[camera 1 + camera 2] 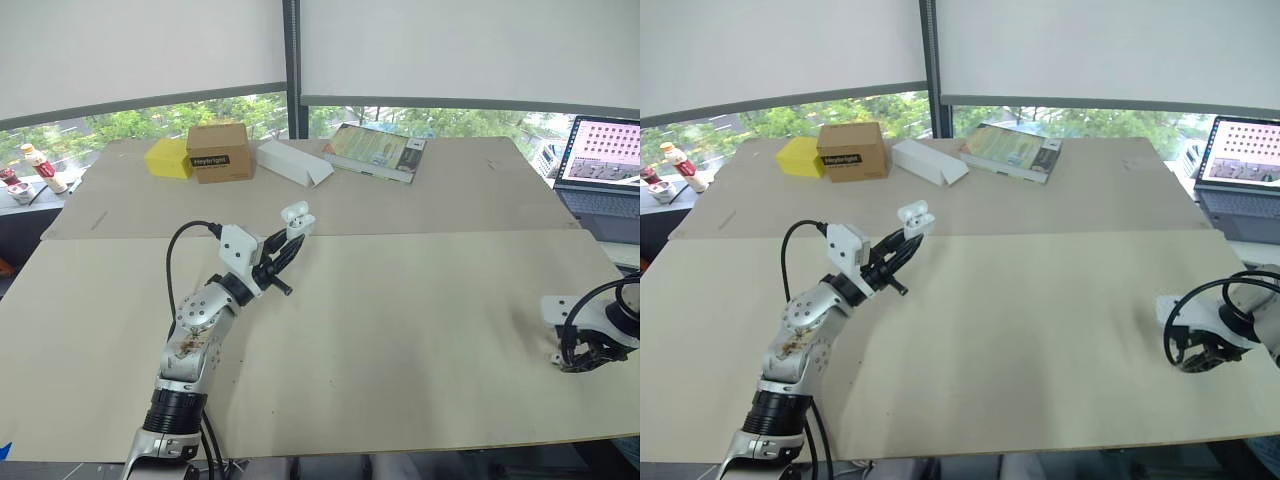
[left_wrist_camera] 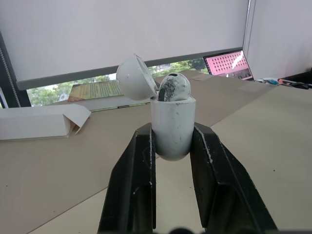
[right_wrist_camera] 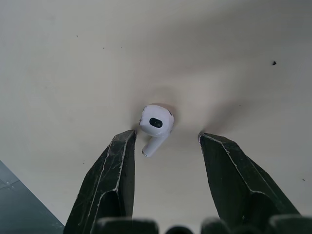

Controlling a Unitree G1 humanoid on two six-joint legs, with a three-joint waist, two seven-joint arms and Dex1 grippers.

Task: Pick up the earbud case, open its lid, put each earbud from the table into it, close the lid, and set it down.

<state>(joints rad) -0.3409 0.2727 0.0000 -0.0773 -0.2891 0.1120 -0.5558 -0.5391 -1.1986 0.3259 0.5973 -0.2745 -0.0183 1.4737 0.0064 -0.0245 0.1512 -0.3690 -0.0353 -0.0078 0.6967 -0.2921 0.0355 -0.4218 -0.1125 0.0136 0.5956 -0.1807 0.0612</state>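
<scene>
Near right edge of the pale plywood table (image 1: 400, 330): right claw (image 3: 166, 137) low over the surface, black fingers spread wide, gripping nothing. A loose white earbud (image 3: 156, 123) with a short stem lies on the bare table in the gap between those fingers, dark oval grille facing up, closer to one finger than the other. Cannot tell whether the fingertips touch the wood. Further in, left of centre: left claw (image 1: 293, 236) raised clear of the table and angled toward the far side, fingers clamped on the lower body of a rounded white earbud case (image 2: 172, 127), one finger on each flank. Case held upright; its domed lid (image 2: 136, 78) hinged back and standing open. A second earbud (image 2: 174, 87), grey-smudged on its rounded head, sits in the case mouth and pokes above the rim. Far side of the table, left to right: a yellow box (image 1: 167, 158), a brown cardboard box (image 1: 220, 152) touching it, a long white carton (image 1: 293, 163) with one end flap open, a green-covered book (image 1: 375, 152) lying flat. Far right, beyond the table's edge: an open laptop (image 1: 603, 165), screen lit pink.
</scene>
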